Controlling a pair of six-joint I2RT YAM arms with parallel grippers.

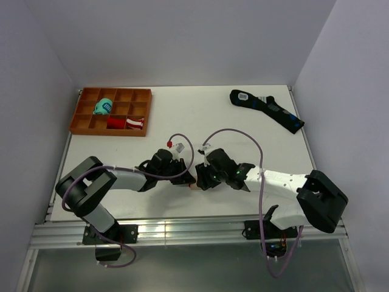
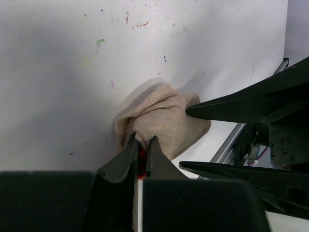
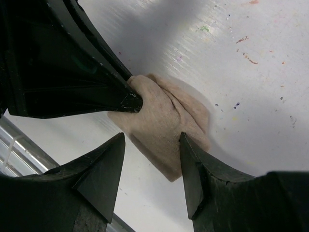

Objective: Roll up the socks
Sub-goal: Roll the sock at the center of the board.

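Near the front edge of the table (image 1: 182,121), between the two arms, lie the socks (image 2: 166,121) — a small beige bundle, bunched and partly folded over itself, not yet a tidy roll. The left gripper (image 2: 141,147) is pinched narrow on one end of the bundle. A bit of red cloth shows between its two fingers, so I judge that it holds the red end to keep the fabric anchored. The right gripper (image 3: 150,141) faces it from the other side with its fingers partly open, one on each side of the beige cloth, and it grips nothing. In the left wrist view one of its fingertips seems to touch the side of the bundle. This arrangement makes sense for rolling — one pincer fixes the end, and the other is free to push or tuck the loose part over. The task looks to be in its middle. Well apart, at the far side, an orange tray (image 1: 109,132) holds a teal bundle (image 1: 104,107) and a red-and-white bundle (image 1: 126,123), and a long black sock (image 1: 267,109) lies at the far right.
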